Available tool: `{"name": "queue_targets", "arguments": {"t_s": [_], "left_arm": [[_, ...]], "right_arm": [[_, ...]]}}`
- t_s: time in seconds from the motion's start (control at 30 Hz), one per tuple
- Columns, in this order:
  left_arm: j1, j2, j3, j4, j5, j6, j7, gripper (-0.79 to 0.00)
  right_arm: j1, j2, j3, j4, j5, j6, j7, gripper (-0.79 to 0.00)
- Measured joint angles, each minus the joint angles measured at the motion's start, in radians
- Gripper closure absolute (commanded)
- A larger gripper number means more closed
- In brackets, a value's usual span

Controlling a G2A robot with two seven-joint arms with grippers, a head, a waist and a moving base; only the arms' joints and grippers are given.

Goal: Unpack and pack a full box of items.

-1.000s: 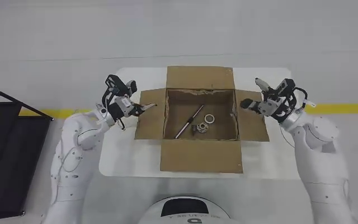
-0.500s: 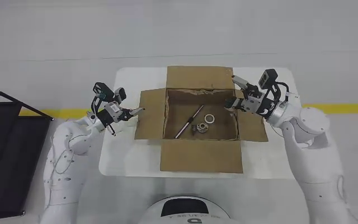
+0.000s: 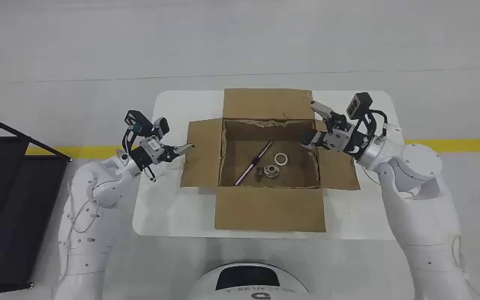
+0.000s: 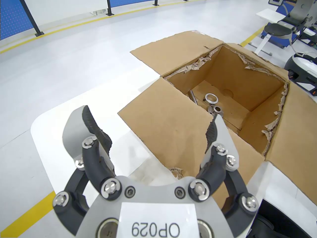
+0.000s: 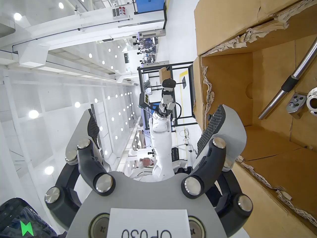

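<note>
Top view of the unpacking stage. At 9 o'clock of the white rounded table (image 3: 172,217), the left gripper (image 3: 180,148) hovers at the outer edge of the side flap, fingers spread wide and holding nothing, probably so it can steady the carton or reach in. At the table's centre stands the brown cardboard box (image 3: 270,208), its four flaps folded outward, which keeps the opening clear. On its floor a silver metal rod with a black band (image 3: 253,163) lies slanting from 7 to 1 o'clock. Two flat metal rings (image 3: 281,159) and a small grey metal fitting (image 3: 266,172) lie just beside it toward 3 o'clock. At 2 o'clock of the box, the right gripper (image 3: 310,122) hangs at the rim, fingers likewise wide apart and empty, apparently placed to descend on the contents.
</note>
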Motion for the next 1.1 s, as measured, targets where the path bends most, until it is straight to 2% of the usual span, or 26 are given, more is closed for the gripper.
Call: {"name": "queue_targets", "arguments": {"t_s": [0.3,0.47,0.57,0.63,0.73,1.0,1.1], "left_arm": [[0.0,0.0,0.0,0.0,0.0,0.0,0.0,-0.785],[0.0,0.0,0.0,0.0,0.0,0.0,0.0,-0.785],[0.0,0.0,0.0,0.0,0.0,0.0,0.0,-0.785],[0.0,0.0,0.0,0.0,0.0,0.0,0.0,-0.785],[0.0,0.0,0.0,0.0,0.0,0.0,0.0,-0.785],[0.0,0.0,0.0,0.0,0.0,0.0,0.0,-0.785],[0.0,0.0,0.0,0.0,0.0,0.0,0.0,-0.785]], "right_arm": [[0.007,0.001,-0.027,-0.014,-0.027,0.024,-0.022,-0.785],[0.097,-0.013,-0.252,-0.012,-0.243,0.236,-0.13,-0.785],[0.144,-0.021,-0.334,-0.01,-0.332,0.373,-0.209,-0.785],[0.165,-0.029,-0.357,-0.024,-0.324,0.42,-0.25,-0.785],[0.169,-0.033,-0.36,-0.032,-0.288,0.423,-0.264,-0.785],[0.168,-0.033,-0.375,-0.018,-0.313,0.428,-0.28,-0.785],[0.194,-0.034,-0.436,0.01,-0.397,0.517,-0.31,-0.785]]}}
